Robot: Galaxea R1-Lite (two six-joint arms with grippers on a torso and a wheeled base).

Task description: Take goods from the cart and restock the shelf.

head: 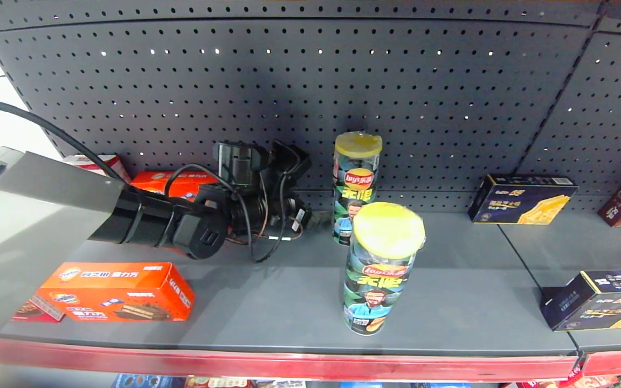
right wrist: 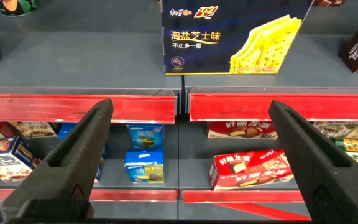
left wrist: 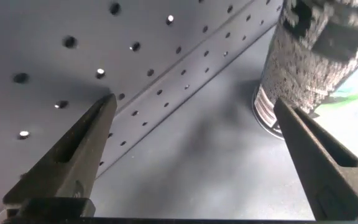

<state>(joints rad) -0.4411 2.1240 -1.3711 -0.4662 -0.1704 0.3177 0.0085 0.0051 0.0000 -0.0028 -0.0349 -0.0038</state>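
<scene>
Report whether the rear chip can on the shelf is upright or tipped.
Upright. The rear chip can stands on its base on the shelf, yellow lid on top; the open left gripper is beside it.

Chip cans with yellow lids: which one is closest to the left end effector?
The rear chip can, by the pegboard; the open left end effector is beside its base. The front chip can stands farther forward.

the front can (head: 380,269) partly hides the rear can (head: 356,167).

Head view down onto shelf (head: 267,302), left wrist close at pegboard (left wrist: 185,25), right wrist facing shelf front
</scene>
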